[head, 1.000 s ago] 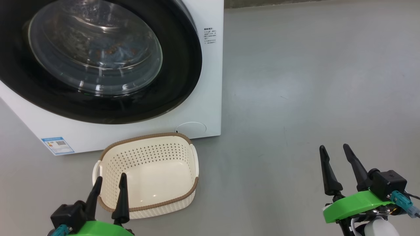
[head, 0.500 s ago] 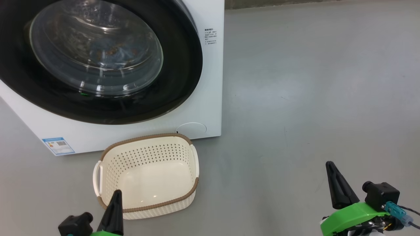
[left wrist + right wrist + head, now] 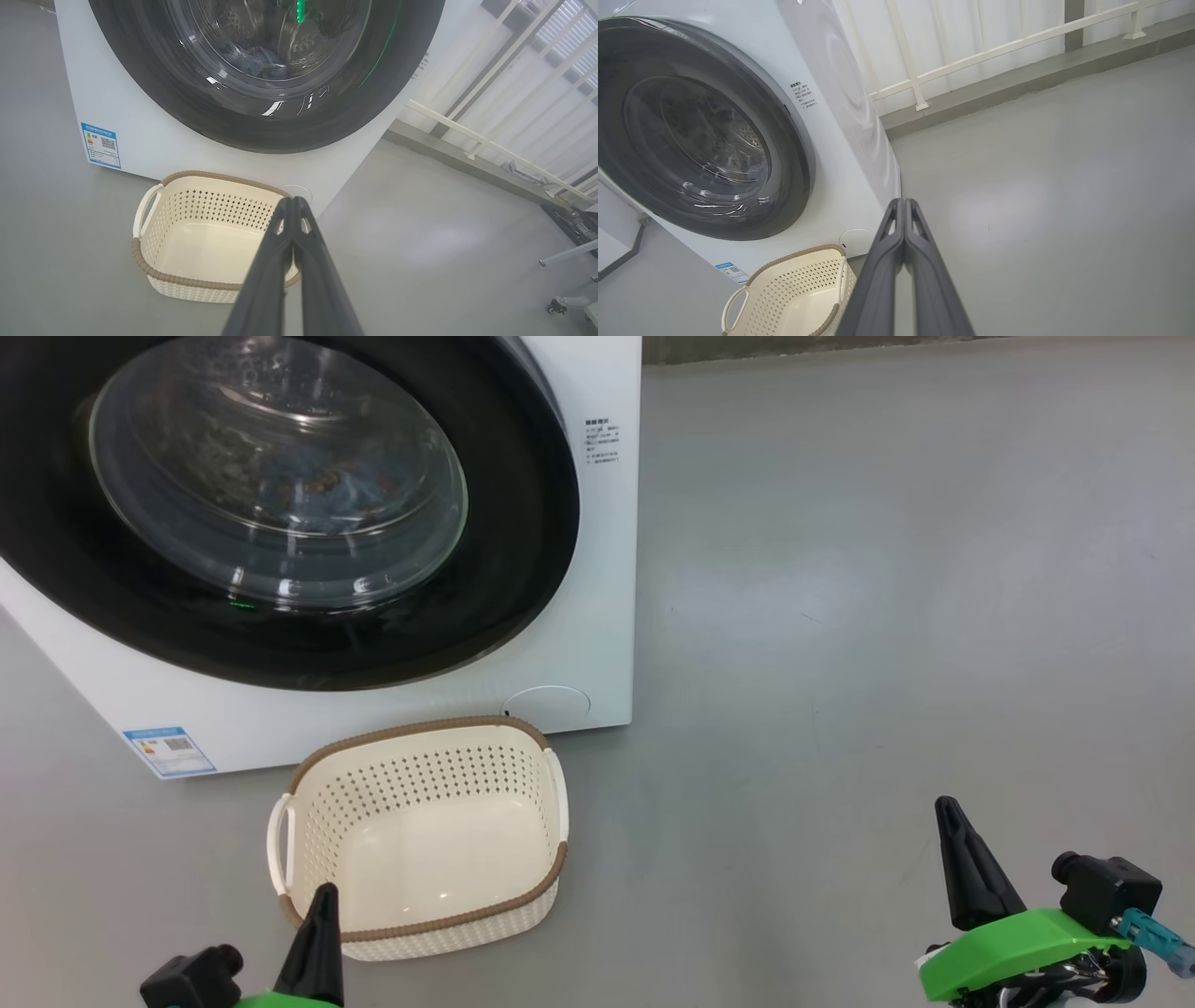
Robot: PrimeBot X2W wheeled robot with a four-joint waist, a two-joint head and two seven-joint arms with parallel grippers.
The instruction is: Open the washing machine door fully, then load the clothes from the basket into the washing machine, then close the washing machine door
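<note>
We find the washing machine [image 3: 597, 616] standing on grey floor [image 3: 887, 616], upper left in head view, w/ the washing machine door [image 3: 280, 504] shut flat against its white front; black rim glossy, glass bowl in the middle. Through the glass we make out the clothes [image 3: 327, 485], light blue fabric w/ orange-brown specks, lying inside the drum; detail blurred by reflections. Blue label [image 3: 168, 751] at machine's lower left corner, round white flap [image 3: 546, 702] at lower right. The basket [image 3: 420, 728] sits upright on the floor just in front of the machine, near but apart from it, below the door; its bare cream bottom shows. Left gripper [image 3: 324, 896] at lower left of head view, fingers pressed tight together, clenched on nothing. Its tip overlaps the basket's near rim in that view, and in left wrist view the closed fingers point over the basket's right end toward the flap; whether it touches the rim we cannot tell. Right gripper [image 3: 950, 812] at lower right, well apart from basket & machine, over bare floor, likewise clamped tip to tip w/ nothing between. White railing [image 3: 907, 60] runs behind the machine in right wrist view.
</note>
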